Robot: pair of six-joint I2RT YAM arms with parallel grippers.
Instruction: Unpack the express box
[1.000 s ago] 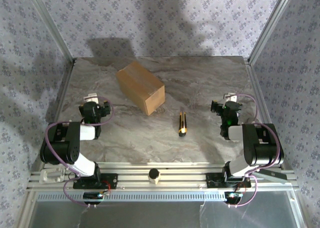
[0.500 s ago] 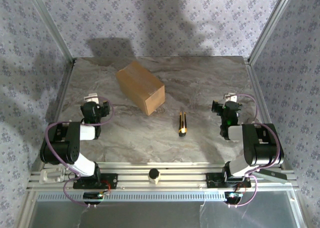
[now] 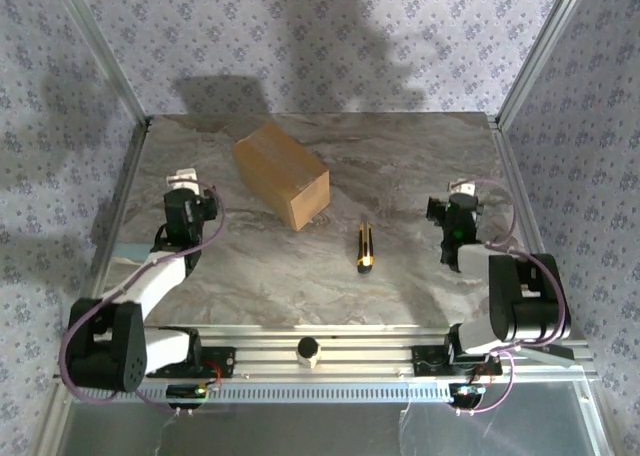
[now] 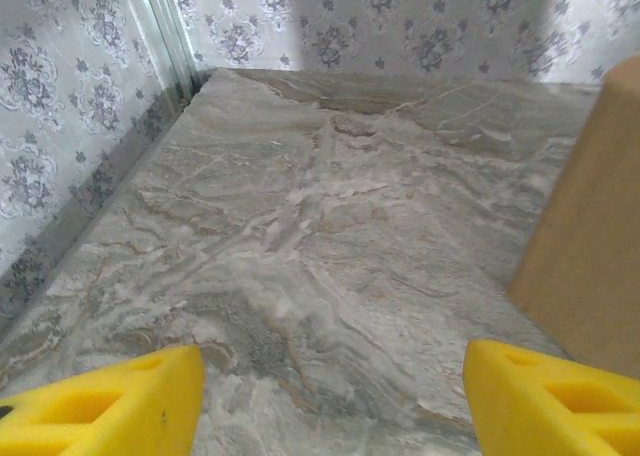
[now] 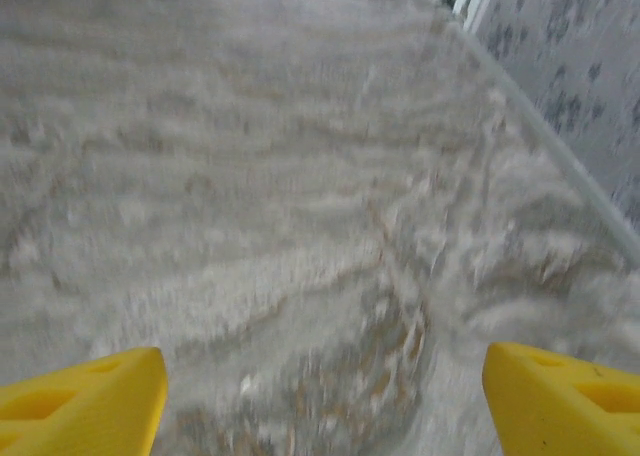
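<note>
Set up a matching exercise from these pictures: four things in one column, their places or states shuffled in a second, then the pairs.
Things
1. box
2. black-and-yellow tool
3. left gripper
4. right gripper

Places and states
A. right of the tool, open over bare table
B. far half of the table, left of centre, closed
C. lying flat between the two grippers, nearer than the box
D. left of the box, open, with the box's edge in its wrist view

Pairs: 1-B, 2-C, 3-D, 4-A
</note>
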